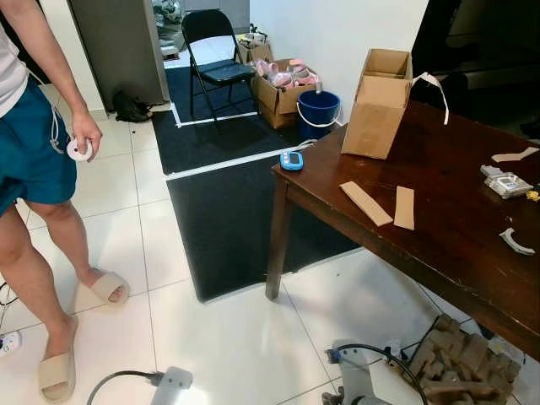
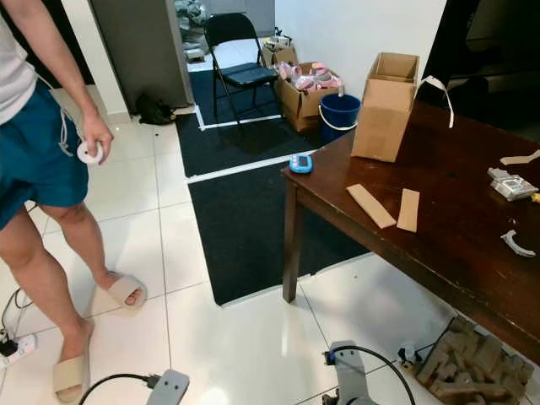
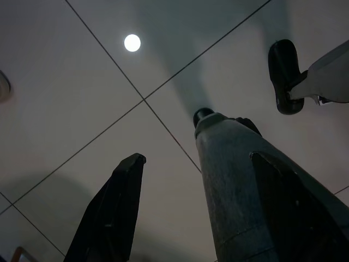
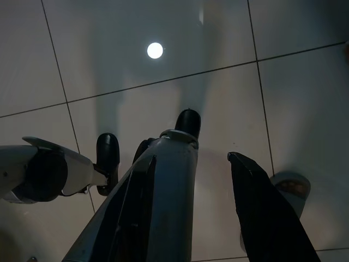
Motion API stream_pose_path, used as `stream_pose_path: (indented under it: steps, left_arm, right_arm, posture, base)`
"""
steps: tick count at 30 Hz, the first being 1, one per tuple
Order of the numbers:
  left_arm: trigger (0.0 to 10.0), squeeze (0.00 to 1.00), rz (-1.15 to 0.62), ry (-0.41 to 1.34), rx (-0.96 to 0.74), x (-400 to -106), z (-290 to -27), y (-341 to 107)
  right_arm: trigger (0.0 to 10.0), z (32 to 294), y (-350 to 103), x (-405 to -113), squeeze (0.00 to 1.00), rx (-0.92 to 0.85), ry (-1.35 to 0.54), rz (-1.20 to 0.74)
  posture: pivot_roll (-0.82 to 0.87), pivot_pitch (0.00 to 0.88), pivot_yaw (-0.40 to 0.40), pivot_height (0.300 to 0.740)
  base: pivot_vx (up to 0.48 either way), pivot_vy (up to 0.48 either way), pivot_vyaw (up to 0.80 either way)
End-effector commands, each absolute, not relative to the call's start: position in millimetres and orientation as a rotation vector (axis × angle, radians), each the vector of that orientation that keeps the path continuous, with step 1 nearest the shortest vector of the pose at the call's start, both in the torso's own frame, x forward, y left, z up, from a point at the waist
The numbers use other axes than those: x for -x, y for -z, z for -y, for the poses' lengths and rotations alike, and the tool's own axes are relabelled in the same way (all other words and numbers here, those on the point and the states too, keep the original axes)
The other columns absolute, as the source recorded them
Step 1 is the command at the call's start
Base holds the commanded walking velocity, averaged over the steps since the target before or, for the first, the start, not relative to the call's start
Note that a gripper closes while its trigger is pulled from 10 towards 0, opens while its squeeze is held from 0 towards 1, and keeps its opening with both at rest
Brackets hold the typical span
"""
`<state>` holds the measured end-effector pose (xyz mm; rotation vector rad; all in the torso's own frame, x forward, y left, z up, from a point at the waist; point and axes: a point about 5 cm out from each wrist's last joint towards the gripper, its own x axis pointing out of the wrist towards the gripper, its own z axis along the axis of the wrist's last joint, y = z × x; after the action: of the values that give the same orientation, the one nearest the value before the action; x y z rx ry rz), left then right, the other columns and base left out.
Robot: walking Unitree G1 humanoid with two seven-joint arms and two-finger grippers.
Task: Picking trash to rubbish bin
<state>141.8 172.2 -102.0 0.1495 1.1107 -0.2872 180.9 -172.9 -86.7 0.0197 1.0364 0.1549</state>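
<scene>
Two flat cardboard strips [image 1: 366, 202] [image 1: 405, 207] lie on the dark wooden table [image 1: 456, 253] to my right. An open cardboard box [image 1: 377, 105] stands at the table's far end. Small scraps lie near the right edge: a paper strip [image 1: 515, 155], a clear packet [image 1: 506, 183] and a white curved piece [image 1: 516, 242]. A blue bucket [image 1: 318, 112] sits on the floor beyond the table. Both arms hang low. My left gripper [image 3: 197, 157] and right gripper [image 4: 191, 158] are open over the white floor tiles, holding nothing.
A person in teal shorts and slippers [image 1: 34, 160] stands at the left, holding a white round object [image 1: 78, 150]. A blue device [image 1: 291, 160] lies on the table corner. A folding chair [image 1: 215, 59], a box of pink items [image 1: 283, 89], a black mat [image 1: 228, 211] and brown pulp packaging [image 1: 460, 363] are on the floor.
</scene>
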Motion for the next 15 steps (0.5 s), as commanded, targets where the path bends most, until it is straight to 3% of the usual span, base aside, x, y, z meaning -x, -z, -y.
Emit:
stream_pose_path:
  steps: [1,15]
  left_arm:
    - [10.0,0.00,-1.114,0.286,-0.165,-143.2,-176.6,101.2]
    - [10.0,0.00,-1.119,0.288,-0.164,-141.4,-174.4,102.1]
  right_arm:
    - [10.0,171.3,87.2,-180.2,0.00,-0.016,-0.159,-1.042]
    - [10.0,172.0,87.8,-178.8,0.00,-0.016,-0.157,-1.045]
  posture:
    - [0.01,0.008,0.011,0.740]
    - [0.01,0.006,0.010,0.740]
  base:
    - [0.000,0.000,0.00]
    - [0.000,0.000,0.00]
